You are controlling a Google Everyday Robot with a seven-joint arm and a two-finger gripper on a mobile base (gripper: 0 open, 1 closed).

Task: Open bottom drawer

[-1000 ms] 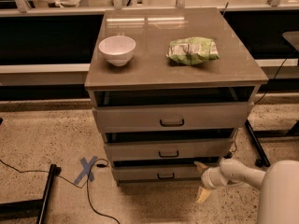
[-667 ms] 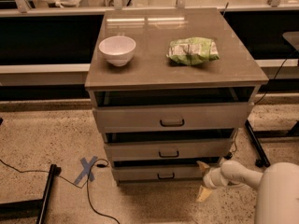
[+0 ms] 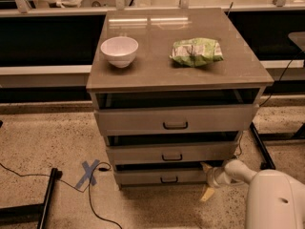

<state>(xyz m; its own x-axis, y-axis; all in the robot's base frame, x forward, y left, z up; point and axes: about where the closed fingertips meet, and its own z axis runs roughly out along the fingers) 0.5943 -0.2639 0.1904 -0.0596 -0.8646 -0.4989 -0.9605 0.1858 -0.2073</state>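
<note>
Notably, my claw (image 3: 206, 180) sits close to the floor at the right-hand end of the bottom drawer (image 3: 147, 176). Its two pale fingers are spread, one tip above the level of the drawer front and one below it. I cannot tell whether either tip touches the front. From the claw, the drawer front runs off to the left with its long axis horizontal. Its dark loop handle (image 3: 168, 179) lies to the claw's left, near but apart. This drawer is the lowest of three under the bench (image 3: 157, 73), directly beneath the mid-sized drawer (image 3: 143, 154). I judge that the coming move pulls the drawer by its right-hand end, since the claw stands beside the handle, not on it, and the pull would run towards the camera.
</note>
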